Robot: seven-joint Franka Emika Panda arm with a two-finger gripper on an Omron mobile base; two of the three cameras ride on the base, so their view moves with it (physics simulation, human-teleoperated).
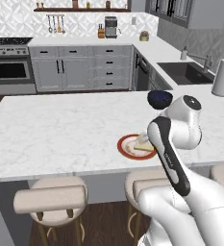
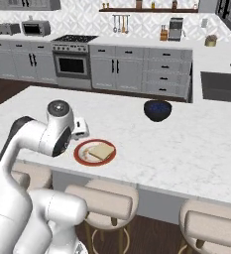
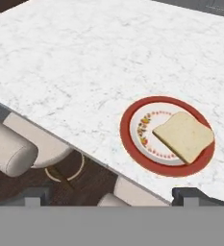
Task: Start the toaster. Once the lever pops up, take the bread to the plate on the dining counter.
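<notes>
Bread on the plate, claw wide open and empty.

The bread (image 3: 184, 136) lies flat on the plate (image 3: 132, 140), toward 1 side, its corner reaching over the red rim. The plate sits near the overhanging edge of the dining counter (image 3: 70, 72), white marble with faint grey veins. The gripper (image 3: 116, 196) hovers above, its 2 tips spread wide, holding nothing. A dark blue bowl (image 2: 157, 110) stands further in, well apart. Padded stools (image 2: 104, 202) line the near edge; beyond, grey cabinets (image 2: 127, 69), an oven (image 2: 71, 63) and a sink (image 1: 188, 72).
</notes>
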